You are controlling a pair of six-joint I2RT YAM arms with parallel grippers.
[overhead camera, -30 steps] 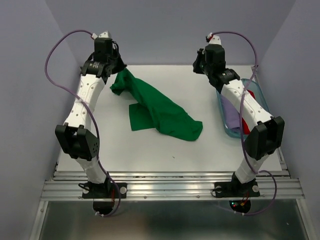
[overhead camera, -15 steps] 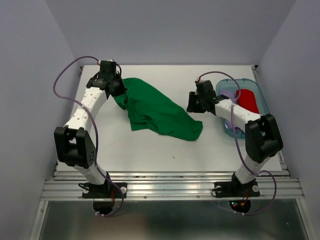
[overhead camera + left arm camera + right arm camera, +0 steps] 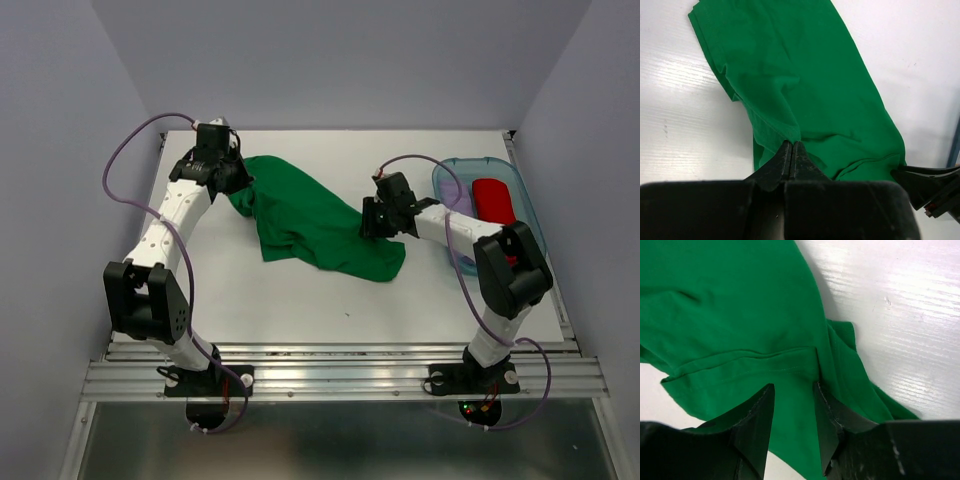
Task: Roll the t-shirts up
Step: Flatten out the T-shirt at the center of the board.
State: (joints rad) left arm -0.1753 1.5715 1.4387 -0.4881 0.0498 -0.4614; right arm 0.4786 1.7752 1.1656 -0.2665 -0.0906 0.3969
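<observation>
A bright green t-shirt lies crumpled and stretched across the white table, from back left to the middle. My left gripper is shut on its back-left corner; in the left wrist view the fingertips pinch a fold of the green cloth. My right gripper is low at the shirt's right edge. In the right wrist view it stands open, with the green hem lying under and between its fingers. A red t-shirt and a lilac one lie in the bin.
A clear blue plastic bin stands at the back right, beside the right arm. Pale walls close in the table on the left, right and back. A metal rail runs along the near edge.
My right arm swung from above the bin down and left to the green shirt's right edge, and its jaws opened. My left gripper lowered the held corner toward the table.
</observation>
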